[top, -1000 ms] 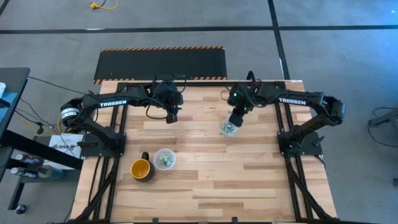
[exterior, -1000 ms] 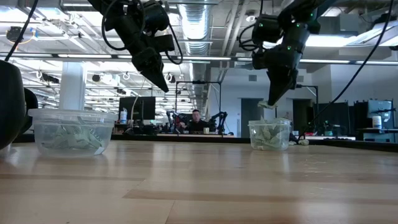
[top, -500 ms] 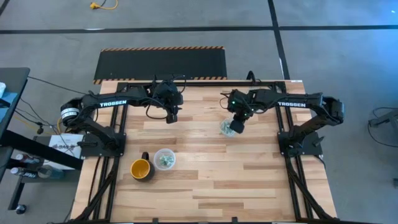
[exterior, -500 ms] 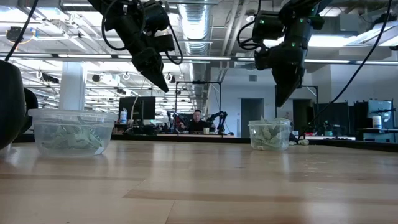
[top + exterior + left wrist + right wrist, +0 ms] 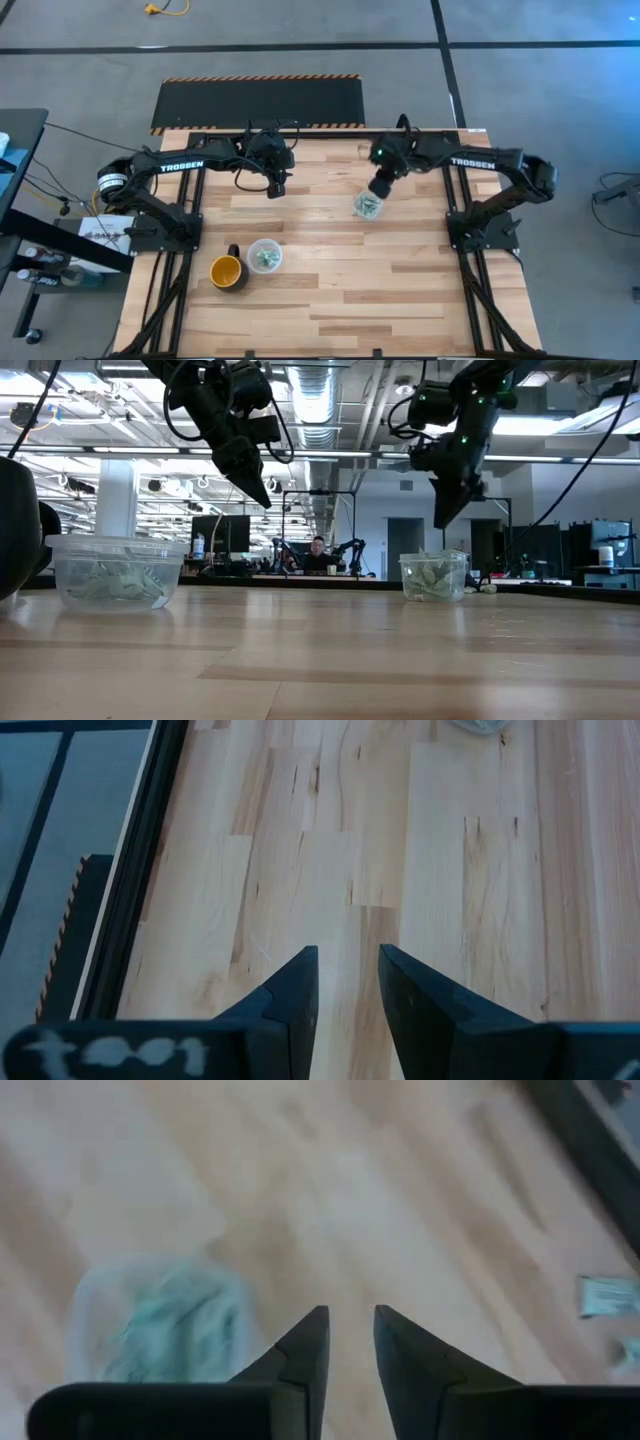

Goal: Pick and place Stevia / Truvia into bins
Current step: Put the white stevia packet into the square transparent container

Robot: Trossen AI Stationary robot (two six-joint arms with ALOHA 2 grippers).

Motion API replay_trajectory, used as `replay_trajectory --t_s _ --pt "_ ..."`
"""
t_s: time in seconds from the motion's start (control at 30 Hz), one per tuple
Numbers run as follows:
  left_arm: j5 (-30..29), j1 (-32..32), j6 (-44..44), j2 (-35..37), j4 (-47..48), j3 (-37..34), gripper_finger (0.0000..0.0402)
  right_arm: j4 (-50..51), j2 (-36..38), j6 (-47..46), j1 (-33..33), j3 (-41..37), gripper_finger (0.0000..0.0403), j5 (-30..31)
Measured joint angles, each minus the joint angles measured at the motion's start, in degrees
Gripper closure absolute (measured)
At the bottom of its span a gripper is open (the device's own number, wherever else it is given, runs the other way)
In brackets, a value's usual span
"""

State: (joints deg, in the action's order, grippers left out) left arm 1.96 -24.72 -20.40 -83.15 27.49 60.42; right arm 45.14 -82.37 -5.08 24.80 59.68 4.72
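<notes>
2 clear bins (image 5: 265,256) (image 5: 367,206) on the counter (image 5: 330,290) hold pale green sachets (image 5: 432,579); we count 1 yellow mug (image 5: 226,270). "TROSSEN" marks both arms. Left gripper (image 5: 276,190) and right gripper (image 5: 377,192) have fingers slightly parted, holding nothing.

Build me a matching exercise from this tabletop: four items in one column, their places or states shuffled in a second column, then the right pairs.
Items
1. yellow mug
2. clear cup beside the mug
3. right gripper
4. left gripper

Places or states
A. raised over bare wood, nothing between its fingers
B. holds pale green sachets, on the table's left part
C. open above the other sachet cup
D. nearest the table's left edge

Pairs: 1-D, 2-B, 3-C, 4-A
</notes>
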Motion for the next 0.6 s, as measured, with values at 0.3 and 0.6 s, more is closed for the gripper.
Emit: replay_trajectory --t_s 0.3,0.6 --pt "0.0 0.0 0.4 0.0 0.0 0.0 0.0304 -2.1 -3.2 -10.8 17.8 0.0 0.0326 -0.1" --pt "0.0 0.0 0.0 0.0 0.0 0.0 0.0304 -4.8 -10.1 -10.7 30.7 0.0 0.0326 -1.3"
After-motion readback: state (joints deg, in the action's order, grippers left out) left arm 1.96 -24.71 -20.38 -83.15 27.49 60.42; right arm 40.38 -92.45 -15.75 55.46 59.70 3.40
